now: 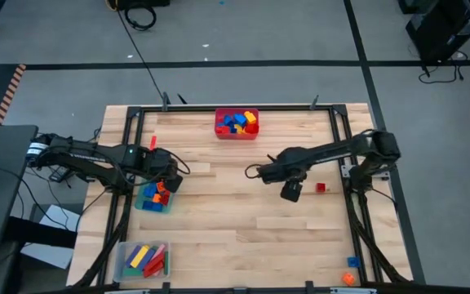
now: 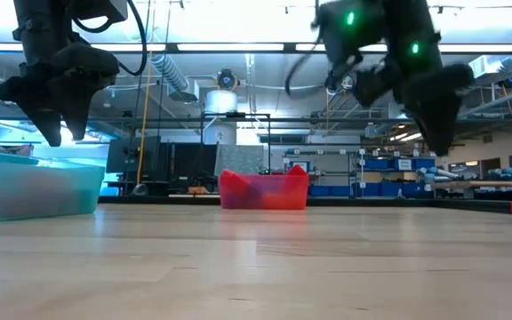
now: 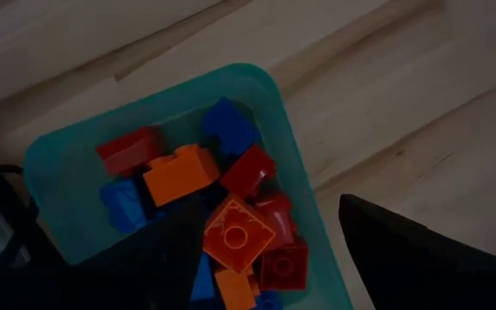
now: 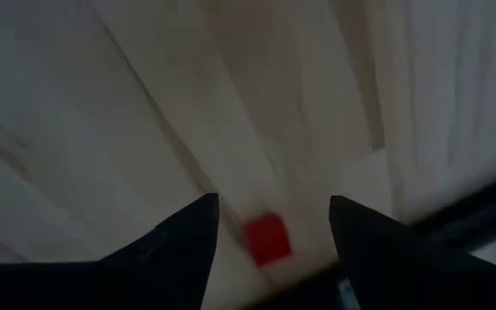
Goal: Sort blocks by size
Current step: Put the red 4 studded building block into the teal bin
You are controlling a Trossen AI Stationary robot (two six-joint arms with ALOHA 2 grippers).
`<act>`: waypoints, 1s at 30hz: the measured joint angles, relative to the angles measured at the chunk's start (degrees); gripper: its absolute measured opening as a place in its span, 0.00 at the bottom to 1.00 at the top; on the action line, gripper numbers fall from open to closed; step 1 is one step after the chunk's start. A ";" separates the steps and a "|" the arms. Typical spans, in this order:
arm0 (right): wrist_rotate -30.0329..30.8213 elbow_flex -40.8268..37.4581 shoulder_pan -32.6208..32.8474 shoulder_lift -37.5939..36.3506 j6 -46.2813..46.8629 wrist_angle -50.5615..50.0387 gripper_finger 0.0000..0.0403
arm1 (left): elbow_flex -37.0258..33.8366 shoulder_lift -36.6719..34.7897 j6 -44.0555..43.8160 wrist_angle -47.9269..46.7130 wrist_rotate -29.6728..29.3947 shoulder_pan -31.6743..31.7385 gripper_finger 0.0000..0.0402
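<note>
Our right hand (image 4: 269, 215) hangs with fingers apart above a small red block (image 4: 268, 239) near the table (image 1: 243, 220) edge; descending off-centre could knock it away. Left hand (image 3: 269, 250), empty with fingers apart, hovers over the teal bin (image 3: 58, 164).

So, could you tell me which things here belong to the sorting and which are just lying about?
Part of the job:
- loose red block
- orange blocks
- blocks in the green bin
- red bin
- clear bin
- left gripper
- right gripper

Lying about:
- cable on the floor
</note>
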 joint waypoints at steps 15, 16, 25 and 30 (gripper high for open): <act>-6.62 -12.56 -2.37 10.25 -14.36 0.62 0.80 | 0.00 -0.01 -0.17 2.53 -0.26 0.00 0.68; -7.07 -14.12 -2.74 10.19 -14.38 0.97 0.81 | 0.00 -0.01 -0.17 3.25 -0.27 0.00 0.68; -10.82 -23.41 -5.47 9.96 -16.45 8.27 0.80 | 0.02 -0.01 -0.15 7.19 -1.42 0.00 0.68; -11.29 -23.34 -5.30 9.99 -18.12 9.02 0.72 | 0.02 -0.01 -0.15 8.20 -1.42 0.00 0.68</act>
